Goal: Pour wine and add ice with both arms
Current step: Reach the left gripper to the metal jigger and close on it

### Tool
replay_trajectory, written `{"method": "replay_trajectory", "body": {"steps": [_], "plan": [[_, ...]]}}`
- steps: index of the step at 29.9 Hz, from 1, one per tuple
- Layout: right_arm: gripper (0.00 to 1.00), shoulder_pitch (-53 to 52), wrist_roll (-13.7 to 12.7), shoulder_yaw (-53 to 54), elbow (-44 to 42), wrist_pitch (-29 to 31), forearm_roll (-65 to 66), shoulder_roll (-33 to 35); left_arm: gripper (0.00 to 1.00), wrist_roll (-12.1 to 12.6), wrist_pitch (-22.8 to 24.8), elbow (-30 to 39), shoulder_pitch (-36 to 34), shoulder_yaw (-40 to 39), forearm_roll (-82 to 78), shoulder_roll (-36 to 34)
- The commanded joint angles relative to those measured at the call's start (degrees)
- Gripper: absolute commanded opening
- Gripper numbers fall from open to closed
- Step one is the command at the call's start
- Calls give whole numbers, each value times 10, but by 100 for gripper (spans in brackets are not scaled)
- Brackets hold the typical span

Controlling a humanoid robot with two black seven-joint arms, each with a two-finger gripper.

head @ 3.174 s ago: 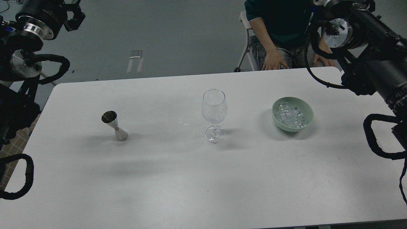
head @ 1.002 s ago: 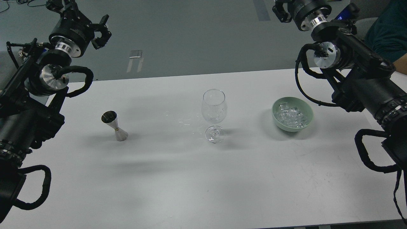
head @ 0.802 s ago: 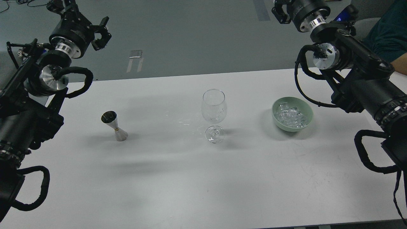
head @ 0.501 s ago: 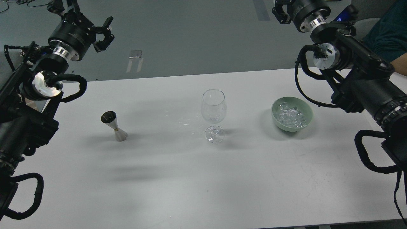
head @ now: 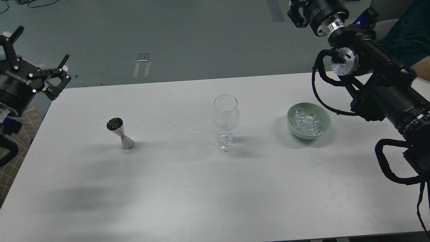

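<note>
A clear stemmed wine glass (head: 226,119) stands empty and upright mid-table. To its right a pale green bowl (head: 307,135) holds several clear ice cubes (head: 306,122). To its left stands a silver jigger (head: 120,133). My left gripper (head: 38,48) is open with fingers spread wide and empty, beyond the table's far left corner, well away from the jigger. My right gripper (head: 296,13) is high at the top edge, beyond the bowl, partly cut off; its fingers cannot be told apart.
The white table (head: 215,188) carries all three things. A person in a dark teal top (head: 408,33) sits at the far right corner behind my right arm. Grey floor lies beyond the far edge.
</note>
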State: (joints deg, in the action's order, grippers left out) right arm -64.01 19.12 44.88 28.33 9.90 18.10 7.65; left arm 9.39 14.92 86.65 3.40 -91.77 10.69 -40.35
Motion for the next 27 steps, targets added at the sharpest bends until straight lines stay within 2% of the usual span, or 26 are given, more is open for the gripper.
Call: {"method": "replay_trajectory", "body": {"steps": [1,4,12,13,19,21,27], "plan": [[100,0,-1,-14,0,-1,0,-1,95,37,1,49,108,-81,0,72],[100,0,-1,-25,0,-1,0,-1,95,55,-5,62,152,-111,0,137],[100,0,-2,-27,0,-1,0,-1,95,85,-9,56,195,-98,-8,209],[100,0,-2,-27,0,-1,0,-1,95,91,-9,53,194,-89,-10,222],[100,0,-2,-27,0,-1,0,0,96,91,-20,33,177,-63,-59,265],[100,0,-3,-27,0,-1,0,0,96,91,-34,20,152,-58,-74,299],[100,2,-3,-27,0,-1,0,-1,97,87,-67,-38,99,-57,-104,338]]}}
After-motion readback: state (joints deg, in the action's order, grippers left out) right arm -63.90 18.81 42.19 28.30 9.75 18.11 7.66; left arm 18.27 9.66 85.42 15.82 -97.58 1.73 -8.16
